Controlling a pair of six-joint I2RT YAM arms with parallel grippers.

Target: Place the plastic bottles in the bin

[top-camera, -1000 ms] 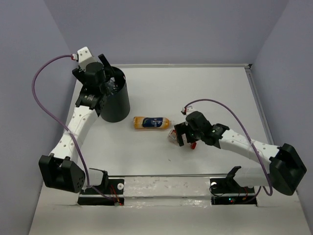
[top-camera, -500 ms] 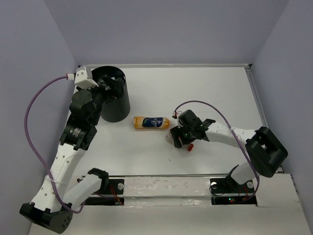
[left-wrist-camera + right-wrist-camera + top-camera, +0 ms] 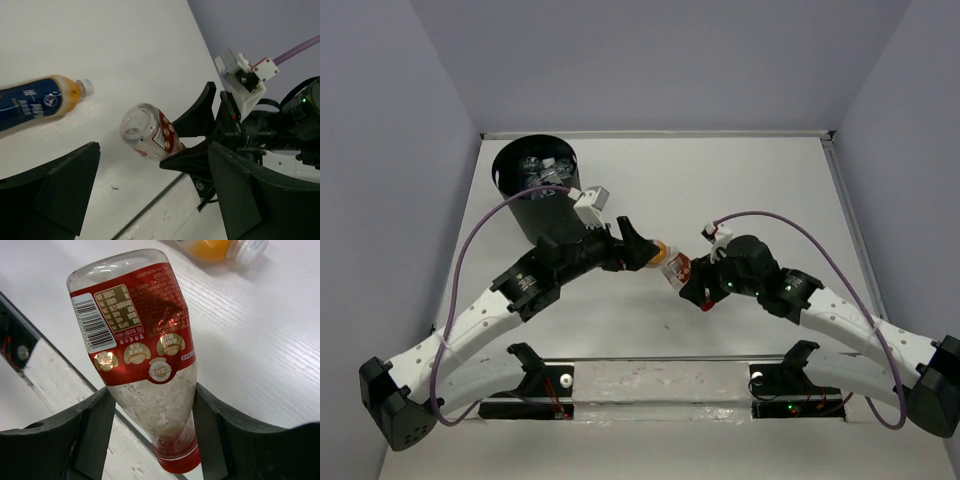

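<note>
My right gripper (image 3: 156, 437) is shut on a red-capped, red-label plastic bottle (image 3: 135, 340), holding it by the neck with the cap away from the camera and the base tilted up off the table. In the top view that bottle (image 3: 676, 267) sits at table centre with the right gripper (image 3: 687, 277) around it. An orange-liquid bottle (image 3: 35, 102) with a blue label lies on the table just left of it. My left gripper (image 3: 150, 200) hangs open above that spot, and in the top view the left gripper (image 3: 642, 250) covers most of the orange bottle. The black bin (image 3: 535, 215) stands at the far left, with bottles inside.
A white mounting strip (image 3: 660, 380) with both arm bases runs along the near edge. Purple cables loop off each wrist. Purple walls close in the table on the left, back and right.
The left arm swung from the bin over to table centre above the orange bottle. The right gripper closed on the red-label bottle and tilted it up.
</note>
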